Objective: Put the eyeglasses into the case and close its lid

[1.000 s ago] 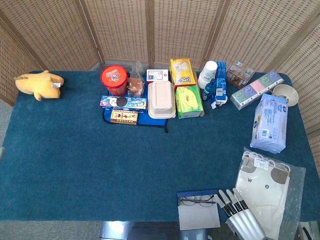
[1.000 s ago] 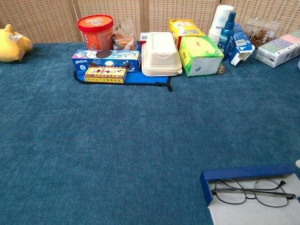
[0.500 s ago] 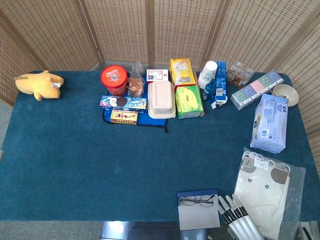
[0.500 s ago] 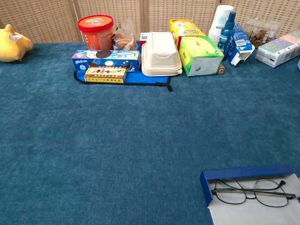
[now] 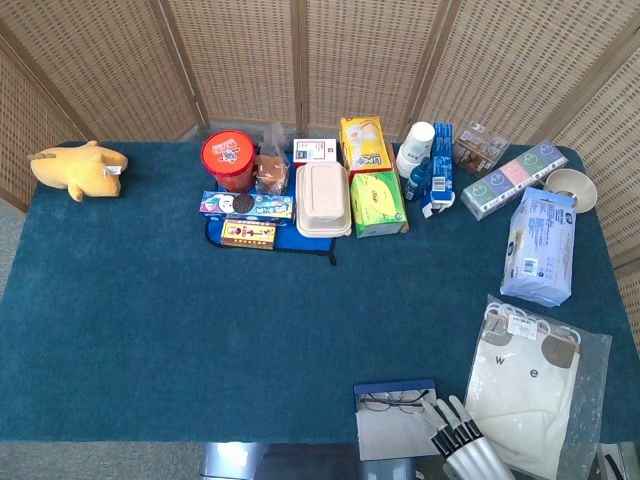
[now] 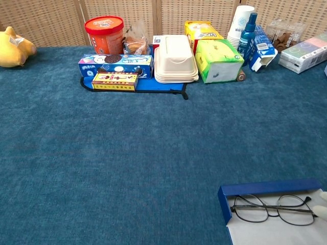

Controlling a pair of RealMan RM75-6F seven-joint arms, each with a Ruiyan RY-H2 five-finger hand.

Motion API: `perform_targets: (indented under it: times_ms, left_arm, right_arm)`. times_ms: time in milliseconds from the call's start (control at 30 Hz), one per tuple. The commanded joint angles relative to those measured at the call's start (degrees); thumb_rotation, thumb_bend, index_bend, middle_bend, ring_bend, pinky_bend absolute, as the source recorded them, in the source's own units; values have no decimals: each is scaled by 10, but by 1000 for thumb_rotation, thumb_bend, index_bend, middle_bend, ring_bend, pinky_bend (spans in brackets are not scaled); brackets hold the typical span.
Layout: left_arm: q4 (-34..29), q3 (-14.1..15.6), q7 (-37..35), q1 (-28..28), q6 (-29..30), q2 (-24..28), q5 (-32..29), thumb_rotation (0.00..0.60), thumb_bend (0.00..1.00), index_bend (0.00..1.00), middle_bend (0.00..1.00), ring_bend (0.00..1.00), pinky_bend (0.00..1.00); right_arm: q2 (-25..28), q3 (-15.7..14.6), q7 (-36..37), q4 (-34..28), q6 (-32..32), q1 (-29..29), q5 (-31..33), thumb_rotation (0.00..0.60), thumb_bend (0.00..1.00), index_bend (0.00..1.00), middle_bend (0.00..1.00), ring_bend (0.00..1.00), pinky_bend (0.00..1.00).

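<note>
The eyeglasses (image 5: pixel 392 402) (image 6: pixel 273 209), thin dark wire frames, lie folded inside the open blue case (image 5: pixel 394 385) (image 6: pixel 265 188) at the table's near edge. The case's grey lid (image 5: pixel 396 436) (image 6: pixel 276 236) lies flat, folded out towards me. My right hand (image 5: pixel 458 442) comes in from the bottom edge with its fingers straight and holding nothing. Its fingertips (image 5: pixel 430 408) reach the case's right end, and two pale tips show at the chest view's right edge by the glasses' temple. My left hand does not show in either view.
A clear bag with a white printed item lies just right of the hand. A blue wipes pack (image 5: pixel 540 245) sits further back. Snack boxes, a red tub (image 5: pixel 228 160), a white food box (image 5: pixel 323 198) and bottles line the far side. A yellow plush toy (image 5: pixel 78 168) sits far left.
My right hand has slid left and back towards me, from beside the clear bag to the right end of the case. The glasses and case have not moved.
</note>
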Motion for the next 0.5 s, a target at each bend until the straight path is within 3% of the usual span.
perform_targets:
  times_ms: [33, 500]
  left_arm:
    - [1, 0, -2, 2, 2, 1, 0, 600, 308, 138, 274, 174, 64]
    - [2, 4, -12, 16, 16, 10, 3, 600, 308, 130, 274, 169, 47]
  right_arm:
    - [-6, 1, 10, 9, 0, 4, -8, 600, 227, 0, 0, 0, 52]
    - [-33, 9, 59, 55, -1, 15, -24, 600, 216, 0, 0, 0, 52]
